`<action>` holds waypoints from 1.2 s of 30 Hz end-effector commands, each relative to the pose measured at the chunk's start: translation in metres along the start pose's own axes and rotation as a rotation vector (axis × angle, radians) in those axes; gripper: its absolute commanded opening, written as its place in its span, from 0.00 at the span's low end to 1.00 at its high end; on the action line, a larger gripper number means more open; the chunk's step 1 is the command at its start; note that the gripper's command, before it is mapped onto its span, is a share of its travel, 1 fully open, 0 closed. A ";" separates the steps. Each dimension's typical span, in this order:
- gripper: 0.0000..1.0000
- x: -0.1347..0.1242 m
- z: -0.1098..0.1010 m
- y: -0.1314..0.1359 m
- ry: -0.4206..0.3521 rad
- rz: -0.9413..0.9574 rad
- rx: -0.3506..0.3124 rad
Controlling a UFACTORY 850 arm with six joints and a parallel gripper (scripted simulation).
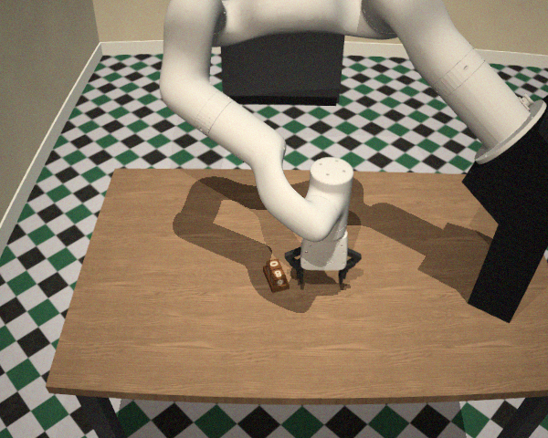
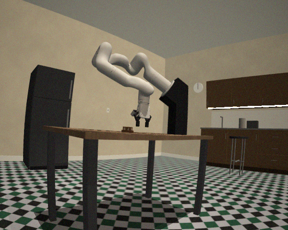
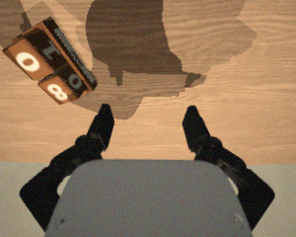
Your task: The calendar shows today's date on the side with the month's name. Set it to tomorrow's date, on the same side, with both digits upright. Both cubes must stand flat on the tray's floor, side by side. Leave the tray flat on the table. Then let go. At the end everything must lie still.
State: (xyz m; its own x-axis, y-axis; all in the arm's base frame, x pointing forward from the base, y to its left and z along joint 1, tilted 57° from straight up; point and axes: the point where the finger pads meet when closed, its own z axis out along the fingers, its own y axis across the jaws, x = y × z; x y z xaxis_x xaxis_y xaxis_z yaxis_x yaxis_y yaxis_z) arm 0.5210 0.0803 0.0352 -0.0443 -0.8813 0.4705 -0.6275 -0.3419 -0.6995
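The calendar's small brown tray (image 1: 281,289) (image 2: 130,131) stands on the table, left of the gripper. Two cubes sit side by side in it. One cube (image 1: 274,264) (image 3: 28,61) shows 0 on top and a dim 1 on the side by the tray's dark strip. The other cube (image 1: 278,273) (image 3: 56,91) shows 8 on top and a dim 0 on that side. Seen from the strip side, this seems to read 01. The strip's lettering is not legible. My gripper (image 1: 321,285) (image 2: 142,125) (image 3: 148,114) is open and empty, above the table beside the calendar. The cubes' far sides are hidden.
The wooden table (image 1: 194,349) (image 3: 266,114) carries the calendar. The arm's black stand (image 1: 510,264) (image 2: 181,109) rises at the right in the top view. The white arm reaches over the table, and its shadow falls across the table and around the calendar.
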 end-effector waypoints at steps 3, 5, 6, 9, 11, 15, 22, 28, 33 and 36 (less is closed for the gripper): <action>1.00 0.000 0.000 0.000 0.000 0.000 0.000; 1.00 0.000 0.000 0.000 0.000 0.000 0.000; 1.00 0.000 0.000 0.000 0.000 0.000 0.000; 1.00 0.000 0.000 0.000 0.000 0.000 0.000; 1.00 0.000 0.000 0.000 0.000 0.000 0.000; 1.00 0.000 -0.001 0.000 0.000 0.000 0.000; 1.00 0.000 -0.007 0.000 0.000 0.000 0.000; 1.00 0.000 -0.010 0.000 0.000 0.000 0.000; 1.00 0.000 -0.011 -0.007 0.000 0.000 0.000; 1.00 0.001 -0.012 -0.015 0.000 0.000 0.000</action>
State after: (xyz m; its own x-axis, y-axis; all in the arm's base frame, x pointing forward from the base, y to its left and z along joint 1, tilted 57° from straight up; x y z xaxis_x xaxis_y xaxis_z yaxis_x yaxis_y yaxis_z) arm 0.5168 0.0854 0.0456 -0.0441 -0.8813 0.4705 -0.6276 -0.3419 -0.6994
